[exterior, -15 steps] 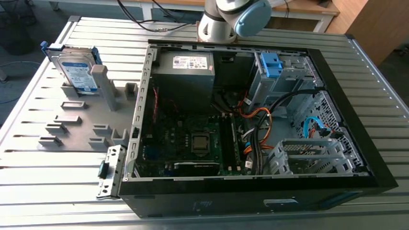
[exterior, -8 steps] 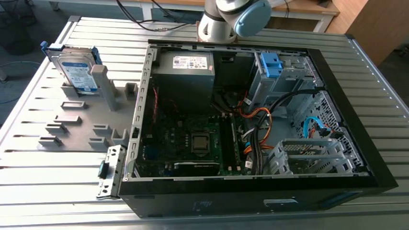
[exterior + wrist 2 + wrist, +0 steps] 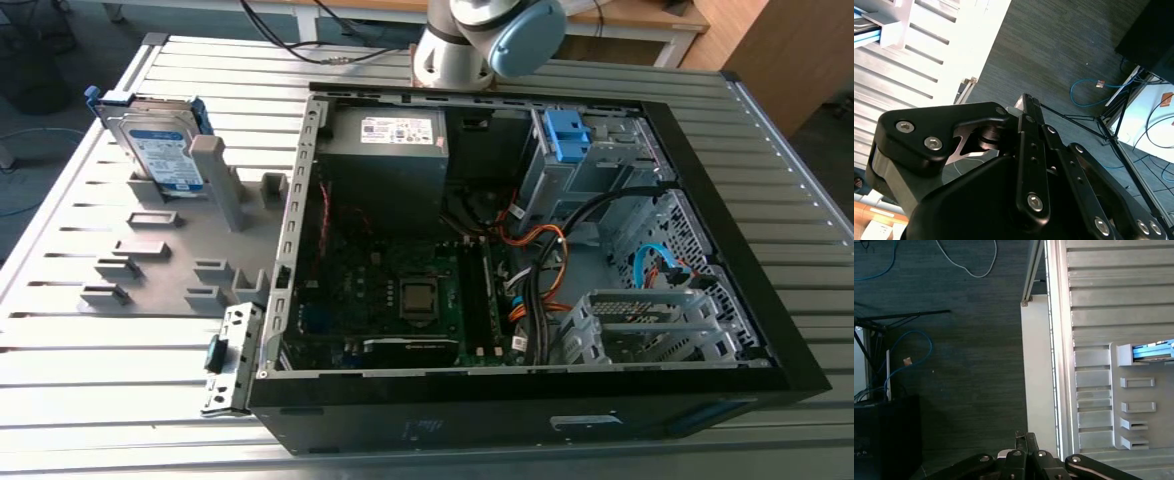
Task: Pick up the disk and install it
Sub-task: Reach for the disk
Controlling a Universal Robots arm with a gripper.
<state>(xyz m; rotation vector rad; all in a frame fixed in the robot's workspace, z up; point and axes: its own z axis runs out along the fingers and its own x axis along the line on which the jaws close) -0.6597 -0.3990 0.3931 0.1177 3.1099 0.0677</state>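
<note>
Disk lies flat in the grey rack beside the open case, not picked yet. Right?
Not flat: in the exterior view the disk stands upright on edge in the grey rack beside the open case, not picked yet.

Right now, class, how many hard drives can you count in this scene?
1. The disk stands on edge in the grey rack, on the exterior view's left of the open computer case. More may be hidden inside the case's metal cages.

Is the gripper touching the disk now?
Apart. In the first wrist view, bare table lies between the gripper and the disk, which stands in a grey rack.
</note>
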